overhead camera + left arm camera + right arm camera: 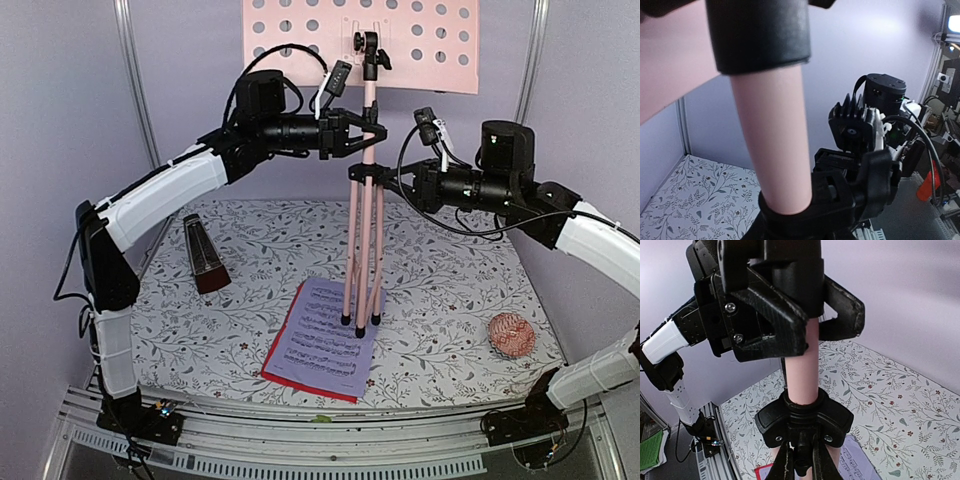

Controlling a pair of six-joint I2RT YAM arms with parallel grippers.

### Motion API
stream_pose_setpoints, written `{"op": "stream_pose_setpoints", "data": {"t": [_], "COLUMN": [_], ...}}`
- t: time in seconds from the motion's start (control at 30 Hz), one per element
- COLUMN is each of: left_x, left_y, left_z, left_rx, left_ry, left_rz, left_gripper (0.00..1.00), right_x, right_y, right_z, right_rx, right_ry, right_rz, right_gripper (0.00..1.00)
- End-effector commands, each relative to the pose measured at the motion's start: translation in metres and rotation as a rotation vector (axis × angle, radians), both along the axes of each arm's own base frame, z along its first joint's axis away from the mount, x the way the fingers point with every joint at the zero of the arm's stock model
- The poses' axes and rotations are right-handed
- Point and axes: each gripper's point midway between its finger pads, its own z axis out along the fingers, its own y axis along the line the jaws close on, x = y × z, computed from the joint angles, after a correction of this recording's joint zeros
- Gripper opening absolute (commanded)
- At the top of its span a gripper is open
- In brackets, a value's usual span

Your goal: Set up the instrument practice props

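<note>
Although both arms have hold of it, the music stand must be rated top-heavy: its perforated desk sits well above the left pincer, while the three legs below are drawn close together, their feet hanging in the air directly beneath both pincers. Left pincer is pressed onto the upper tube, just under a black collar. Right pincer, a little lower and opposite, appears clamped on the black hub where the legs gather. Judged handling: a thin painted metal tube, light and stiff, and smooth enough to slide or turn in a grip. The hub and collar give better purchase and are the sounder places to hold. The wide desk would act as a lever, so tilt is the main hazard. Lilac sheet overlies a red sheet; both look like limp paper, liable to crease if dragged. Metronome stands on the bench below and outboard of the left pincer, well apart from it, untouched.
</note>
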Motion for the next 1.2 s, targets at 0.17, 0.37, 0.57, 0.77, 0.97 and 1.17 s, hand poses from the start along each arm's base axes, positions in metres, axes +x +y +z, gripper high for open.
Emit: {"op": "stream_pose_setpoints", "data": {"t": [0.17,0.37,0.57,0.77,0.97,1.17], "left_x": [-0.022,0.015,0.044,0.057,0.058,0.064], "left_y": [0.049,0.039,0.045,0.05,0.056,0.064], "left_z": [0.144,0.126,0.126,0.129,0.137,0.145], "left_rx": [-0.295,-0.284,-0.281,-0.31,-0.358,-0.404], "left_ry": [-0.482,-0.525,-0.539,-0.563,-0.6,-0.596], "left_rz": [0.172,0.266,0.372,0.449,0.496,0.558], "left_gripper": [0.0,0.0,0.0,0.0,0.0,0.0], "right_x": [0.046,0.083,0.109,0.12,0.12,0.106], "right_y": [0.0,-0.006,0.001,0.01,0.006,0.003], "right_z": [-0.003,-0.008,-0.023,-0.034,-0.032,-0.023], "right_rx": [-0.041,-0.004,-0.04,-0.047,-0.038,0.003], "right_ry": [0.036,0.088,0.072,0.09,0.071,0.055], "right_rz": [-0.13,-0.234,-0.242,-0.23,-0.249,-0.217], "right_gripper": [0.0,0.0,0.02,0.37,0.61,0.64]}}
